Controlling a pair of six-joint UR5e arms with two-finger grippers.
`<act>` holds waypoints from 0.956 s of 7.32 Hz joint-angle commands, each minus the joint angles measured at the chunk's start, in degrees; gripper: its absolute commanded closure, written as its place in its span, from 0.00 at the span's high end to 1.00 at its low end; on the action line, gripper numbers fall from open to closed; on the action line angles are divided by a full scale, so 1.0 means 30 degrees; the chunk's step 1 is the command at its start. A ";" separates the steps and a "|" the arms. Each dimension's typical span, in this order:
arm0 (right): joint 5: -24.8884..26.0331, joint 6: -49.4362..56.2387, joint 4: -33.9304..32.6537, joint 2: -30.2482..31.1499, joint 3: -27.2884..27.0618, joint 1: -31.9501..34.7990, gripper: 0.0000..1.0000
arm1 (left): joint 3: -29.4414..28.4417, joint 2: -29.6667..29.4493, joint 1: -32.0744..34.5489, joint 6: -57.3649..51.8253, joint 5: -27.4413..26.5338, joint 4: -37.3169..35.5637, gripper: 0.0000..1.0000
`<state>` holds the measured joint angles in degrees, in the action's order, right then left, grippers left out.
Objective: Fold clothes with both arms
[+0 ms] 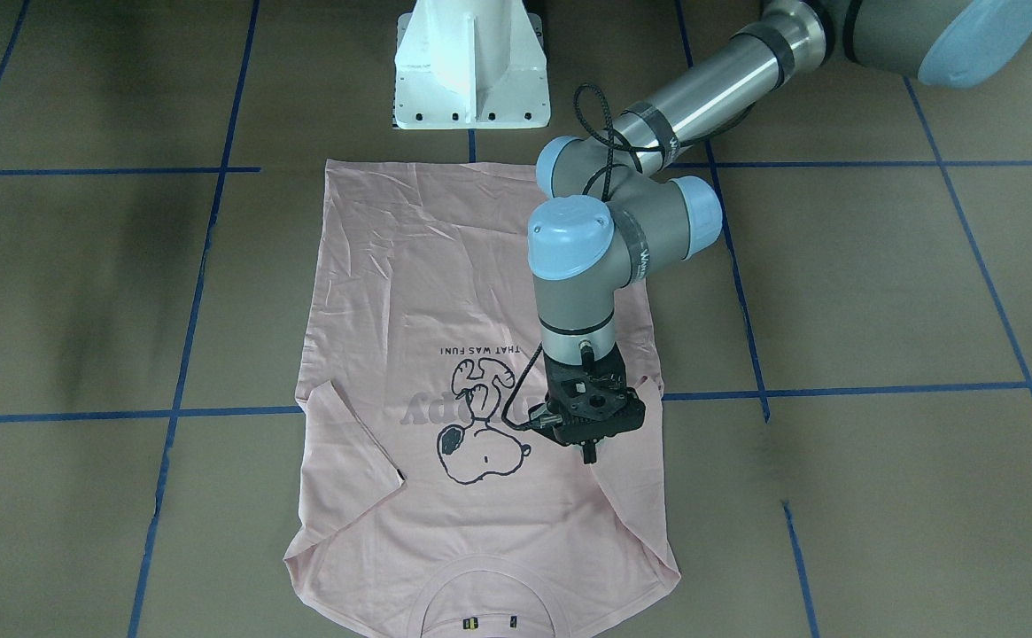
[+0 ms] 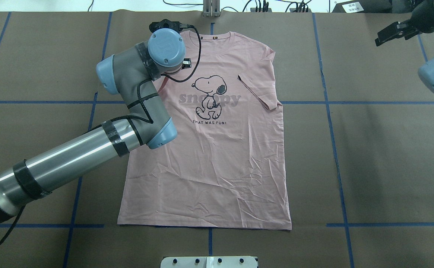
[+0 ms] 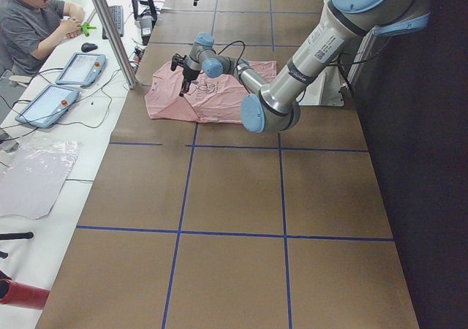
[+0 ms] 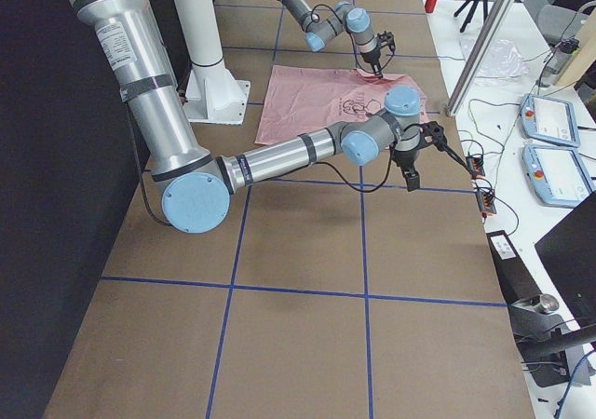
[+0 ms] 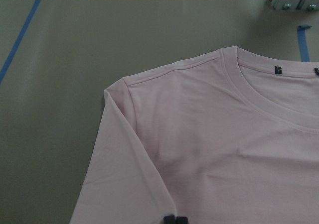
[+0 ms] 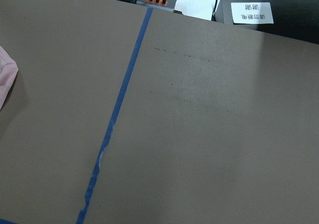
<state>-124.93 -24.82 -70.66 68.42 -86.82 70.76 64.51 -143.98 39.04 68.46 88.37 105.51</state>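
Pinching folded-in sleeve (image 5: pixel 124 159) of pale pink Snoopy T-shirt (image 2: pixel 209 167) with black left gripper (image 1: pixel 588 456) — black right gripper (image 2: pixel 382 37) well off the shirt, spread wide open.

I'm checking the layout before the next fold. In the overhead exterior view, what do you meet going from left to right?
Left arm's silver forearm → Snoopy cartoon → folded-in sleeve → right pincer

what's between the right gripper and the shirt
Nothing but bare table and one blue tape line between right gripper and shirt, per the overhead view.
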 commanded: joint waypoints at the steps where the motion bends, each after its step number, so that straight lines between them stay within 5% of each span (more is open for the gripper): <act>1: -0.0018 -0.0250 -0.0001 -0.0160 -0.0033 -0.0089 1.00 | -0.0382 -0.0113 -0.0006 -0.1506 -0.0013 -0.0100 0.99; 3: -0.0106 -0.2986 0.0029 -0.0220 -0.0643 -0.0787 1.00 | 0.1742 0.0470 -0.0005 -0.2134 0.0192 0.0075 1.00; 4: -0.0019 -0.4716 0.0029 0.0041 -0.1896 -0.1546 1.00 | 0.4513 0.2041 -0.0034 -0.2136 0.1266 -0.0011 1.00; 7: 0.1291 -1.0252 -0.0206 0.2811 -0.7596 -0.5141 1.00 | 1.1293 0.6206 -0.0238 -0.2225 0.2885 -0.0042 1.00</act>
<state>-123.54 -48.88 -71.20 72.22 -101.78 60.57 91.41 -129.60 38.79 61.78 95.63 105.36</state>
